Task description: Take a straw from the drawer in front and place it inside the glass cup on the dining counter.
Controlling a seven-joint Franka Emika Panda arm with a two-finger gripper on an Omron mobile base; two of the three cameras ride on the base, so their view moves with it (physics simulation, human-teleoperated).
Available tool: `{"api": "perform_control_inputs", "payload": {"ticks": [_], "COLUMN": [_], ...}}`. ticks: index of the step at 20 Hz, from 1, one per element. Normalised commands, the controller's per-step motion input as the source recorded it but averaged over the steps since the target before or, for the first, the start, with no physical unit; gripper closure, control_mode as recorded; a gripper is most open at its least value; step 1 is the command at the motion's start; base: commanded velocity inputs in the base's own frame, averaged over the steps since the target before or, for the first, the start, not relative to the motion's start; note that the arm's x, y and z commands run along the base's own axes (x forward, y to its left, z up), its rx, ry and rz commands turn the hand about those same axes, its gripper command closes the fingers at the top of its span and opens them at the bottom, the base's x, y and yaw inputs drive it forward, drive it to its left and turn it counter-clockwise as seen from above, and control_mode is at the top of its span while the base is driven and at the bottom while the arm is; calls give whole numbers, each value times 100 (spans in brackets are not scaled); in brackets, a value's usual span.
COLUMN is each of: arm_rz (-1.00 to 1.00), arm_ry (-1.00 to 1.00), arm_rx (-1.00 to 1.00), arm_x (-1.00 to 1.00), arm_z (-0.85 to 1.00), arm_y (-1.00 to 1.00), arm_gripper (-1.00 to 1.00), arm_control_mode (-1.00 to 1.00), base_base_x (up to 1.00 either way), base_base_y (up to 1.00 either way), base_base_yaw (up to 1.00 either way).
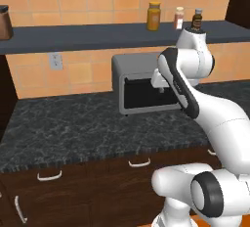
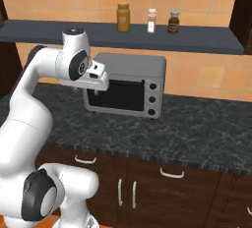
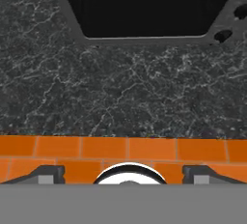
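Nearest the base, the dark wooden cabinet front carried the closed drawer [image 2: 172, 170] with its curved pale handle, to the right of the arm in the right base view. Another closed drawer front [image 2: 84, 157] sat to its left, and two vertical-handled cabinet doors [image 2: 126, 192] stood below. No straw could be seen outside it.

In the hand view, the gripper [image 3: 123, 174] pointed down with its two dark fingertips [image 3: 44, 174] set wide apart, nothing between them, above the orange tiled floor [image 3: 72, 147] and the counter's near edge.

The black speckled counter [image 2: 197, 131] lay bare from its front lip back to one grey toaster oven [image 2: 127, 85], with open stone on both sides. Farthest, a dark wall shelf [image 2: 206, 38] held three small bottles [image 2: 123, 16] in a row.
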Motion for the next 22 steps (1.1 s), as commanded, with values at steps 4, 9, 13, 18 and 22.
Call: {"api": "perform_control_inputs", "payload": {"ticks": [4,9,13,18,22], "arm_rz": [0,0,0,0,0], "arm_ry": [0,0,0,0,0], "arm_rx": [0,0,0,0,0], "arm_x": [0,0,0,0,0], "arm_z": [0,0,0,0,0], "arm_y": [0,0,0,0,0], "arm_gripper": [-100,-100,-100,-100,-100], "arm_control_mode": [100,100,100,100,100], "base_base_x": [-16,0,0,-1,-25], "base_base_y": [-18,-65,-69,-73,-76], "base_base_yaw": [37,67,70,65,50]}}
